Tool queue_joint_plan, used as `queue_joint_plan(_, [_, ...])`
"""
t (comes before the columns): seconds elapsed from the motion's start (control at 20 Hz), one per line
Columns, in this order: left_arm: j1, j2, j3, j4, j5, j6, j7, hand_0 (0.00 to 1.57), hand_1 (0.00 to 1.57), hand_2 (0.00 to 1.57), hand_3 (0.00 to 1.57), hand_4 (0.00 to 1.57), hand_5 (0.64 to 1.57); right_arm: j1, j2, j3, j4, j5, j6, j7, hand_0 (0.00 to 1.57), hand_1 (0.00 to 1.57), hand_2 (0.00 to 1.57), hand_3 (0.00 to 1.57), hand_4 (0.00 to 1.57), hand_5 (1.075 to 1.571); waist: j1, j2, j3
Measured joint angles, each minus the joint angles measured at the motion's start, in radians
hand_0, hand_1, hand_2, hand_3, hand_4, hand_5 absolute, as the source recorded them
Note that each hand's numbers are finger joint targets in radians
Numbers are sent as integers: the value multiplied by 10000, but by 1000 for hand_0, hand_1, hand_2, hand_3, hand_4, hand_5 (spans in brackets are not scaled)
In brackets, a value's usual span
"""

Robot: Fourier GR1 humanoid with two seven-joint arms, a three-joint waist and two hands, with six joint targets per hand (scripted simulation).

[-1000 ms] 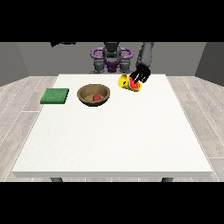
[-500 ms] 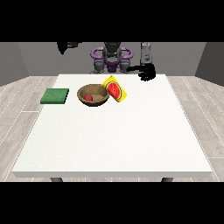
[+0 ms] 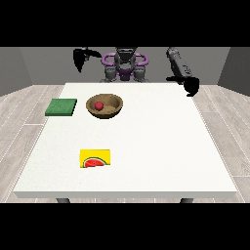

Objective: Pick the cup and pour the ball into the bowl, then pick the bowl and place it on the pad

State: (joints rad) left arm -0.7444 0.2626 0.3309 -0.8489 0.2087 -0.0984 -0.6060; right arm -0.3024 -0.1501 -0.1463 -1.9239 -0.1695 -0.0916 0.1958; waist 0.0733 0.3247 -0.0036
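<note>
Grey walls, wood-plank floor, big white table (image 3: 146, 161) between me and the robot.

Where things lie:
- Wooden bowl (image 3: 105, 106) on the far-left part of the table, upright, red ball (image 3: 99, 105) inside it. I read the pour step as done.
- Green pad (image 3: 61, 107) just left of the bowl, flat, near it but not touching.
- Yellow cup (image 3: 95, 158) with the watermelon print lies on its side near the front of the table, well apart from the bowl and both hands.

Hands:
- Robot hand at the view's right (image 3: 189, 86) hangs at the table's far-right corner, holding nothing. I can't tell how its fingers lie.
- Robot hand at the view's left (image 3: 79, 57) is raised above the far-left edge, holding nothing; finger pose too small to read.

Next up, as I judge it, is bowl to pad.

Handling guess for the bowl:
- Rigid and probably light; it looks like wood, so not fragile. Surface looks smooth, so it may slide under a side push.
- The ball is loose inside and will roll if the bowl tips, so I'd keep it level during the carry.
- Best hold, I think: pinch the rim, thumb on one side of the wall and fingers on the other. The side away from the pad leaves the pad side free for set-down.
- Short sideways move; the hand at the view's left is the nearer one.
</note>
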Motion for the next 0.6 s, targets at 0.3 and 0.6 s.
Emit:
queue_joint_plan(0.3, [-1023,1733,263,-100,336,-934,1343,0,0,0,0,0,1518,-211,288,-136,1720,-18,86,-941,0,0,0,0,397,1568,148,294,36])
queue_joint_plan(0.6, [-1852,2937,294,-539,422,-1229,2631,0,0,0,0,0,1527,-369,500,-604,4080,-468,696,-2561,0,0,0,0,358,1571,177,519,54])
